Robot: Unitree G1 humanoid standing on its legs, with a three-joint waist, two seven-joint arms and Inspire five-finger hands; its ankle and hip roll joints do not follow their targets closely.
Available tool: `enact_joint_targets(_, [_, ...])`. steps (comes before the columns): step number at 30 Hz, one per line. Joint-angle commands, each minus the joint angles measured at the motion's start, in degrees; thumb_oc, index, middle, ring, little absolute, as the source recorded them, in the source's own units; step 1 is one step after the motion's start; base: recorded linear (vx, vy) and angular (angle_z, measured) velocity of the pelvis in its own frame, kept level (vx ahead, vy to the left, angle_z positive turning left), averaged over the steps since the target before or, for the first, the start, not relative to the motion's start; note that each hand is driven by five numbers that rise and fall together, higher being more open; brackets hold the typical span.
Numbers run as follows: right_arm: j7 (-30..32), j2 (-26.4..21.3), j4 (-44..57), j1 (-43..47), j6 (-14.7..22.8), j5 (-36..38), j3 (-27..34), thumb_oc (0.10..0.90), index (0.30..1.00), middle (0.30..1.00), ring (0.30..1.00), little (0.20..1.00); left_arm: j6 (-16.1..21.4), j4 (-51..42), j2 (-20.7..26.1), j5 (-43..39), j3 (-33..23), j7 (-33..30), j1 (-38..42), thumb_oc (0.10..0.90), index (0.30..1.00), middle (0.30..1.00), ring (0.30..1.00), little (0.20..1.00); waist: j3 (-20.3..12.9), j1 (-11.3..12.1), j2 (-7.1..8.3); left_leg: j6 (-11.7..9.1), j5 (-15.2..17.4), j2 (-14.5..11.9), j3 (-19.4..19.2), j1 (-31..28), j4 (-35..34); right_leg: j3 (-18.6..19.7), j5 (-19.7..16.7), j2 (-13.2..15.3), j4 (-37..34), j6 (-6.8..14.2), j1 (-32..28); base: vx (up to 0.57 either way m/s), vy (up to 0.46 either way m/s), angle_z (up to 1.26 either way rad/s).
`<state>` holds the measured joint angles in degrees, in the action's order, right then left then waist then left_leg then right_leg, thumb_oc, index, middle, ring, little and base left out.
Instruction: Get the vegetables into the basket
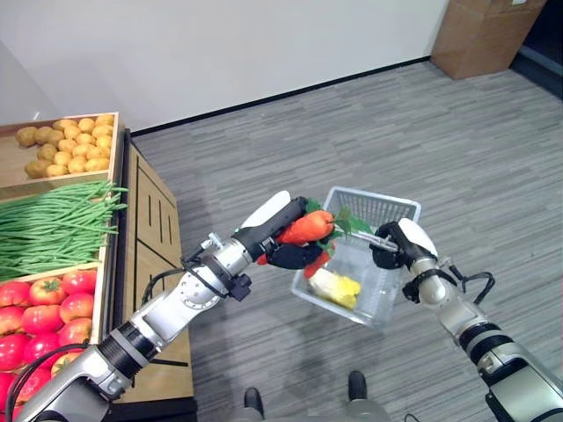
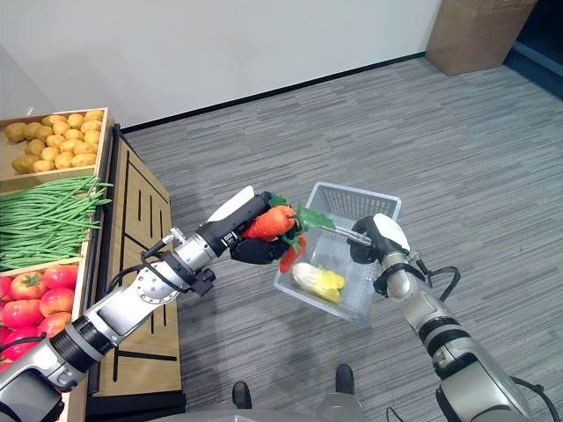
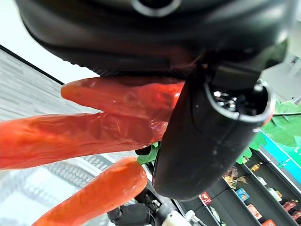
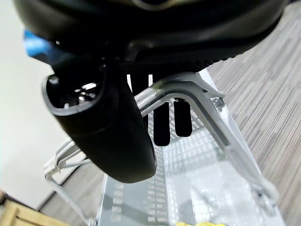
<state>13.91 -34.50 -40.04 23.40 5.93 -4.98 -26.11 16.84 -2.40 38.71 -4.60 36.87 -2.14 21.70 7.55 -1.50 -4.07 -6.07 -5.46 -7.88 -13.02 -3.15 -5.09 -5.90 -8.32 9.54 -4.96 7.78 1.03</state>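
My left hand [image 1: 290,255] is shut on a bunch of orange-red carrots [image 1: 307,227] with green leaves, held over the left rim of the pale plastic basket [image 1: 389,208]. In the left wrist view the carrots [image 3: 89,132] lie pressed against the dark thumb [image 3: 207,136]. My right hand [image 1: 400,244] is shut on the basket's metal handle [image 4: 197,101] and holds the basket above the floor. A yellow-white vegetable [image 1: 335,287] lies inside the basket.
A wooden produce stand [image 1: 149,229] is at the left, with potatoes [image 1: 69,144], green beans [image 1: 53,229] and tomatoes [image 1: 44,308] in its bins. Grey floor lies all round the basket. A cardboard box [image 1: 484,35] stands at the far right by the wall.
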Motion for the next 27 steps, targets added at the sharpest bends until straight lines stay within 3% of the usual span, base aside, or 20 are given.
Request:
enact_joint_targets(1, [6.4, -0.3, 7.9, 7.8, 7.5, 3.9, 6.3, 0.4, 0.3, 0.3, 0.3, 0.3, 3.4, -0.7, 0.0, -2.0, 0.8, -1.3, 4.3, 0.4, 0.3, 0.3, 0.3, 0.3, -3.6, 0.2, 3.69, -0.1, 3.3, 0.7, -0.5, -1.6, 0.1, -1.8, 4.1, -0.2, 0.0, 2.1, -3.2, 0.0, 0.0, 0.0])
enact_joint_targets(13, [7.8, 2.0, 13.6, 8.8, 8.7, 5.4, 7.2, 0.4, 0.3, 0.3, 0.3, 0.3, 1.7, 4.4, -4.0, 0.4, 3.6, -1.3, 3.4, 0.4, 0.3, 0.3, 0.3, 0.3, -3.9, 0.1, 4.0, 0.1, 3.4, 0.7, -0.6, -1.5, 0.1, -1.8, 4.1, -0.2, 0.0, 2.1, -3.3, 0.0, 0.0, 0.0])
enact_joint_targets(27, [1.7, 4.5, 28.2, 1.3, 11.5, 12.4, 6.4, 0.4, 0.3, 0.3, 0.3, 0.3, -0.7, 17.2, -9.9, 10.9, 1.6, -5.0, 1.5, 0.4, 0.3, 0.3, 0.3, 0.3, -4.0, -1.2, 4.31, -0.1, 3.5, 0.3, -1.7, -1.9, 0.1, -1.2, 4.1, -0.4, 0.0, 2.0, -3.0, 0.0, 0.0, 0.0])
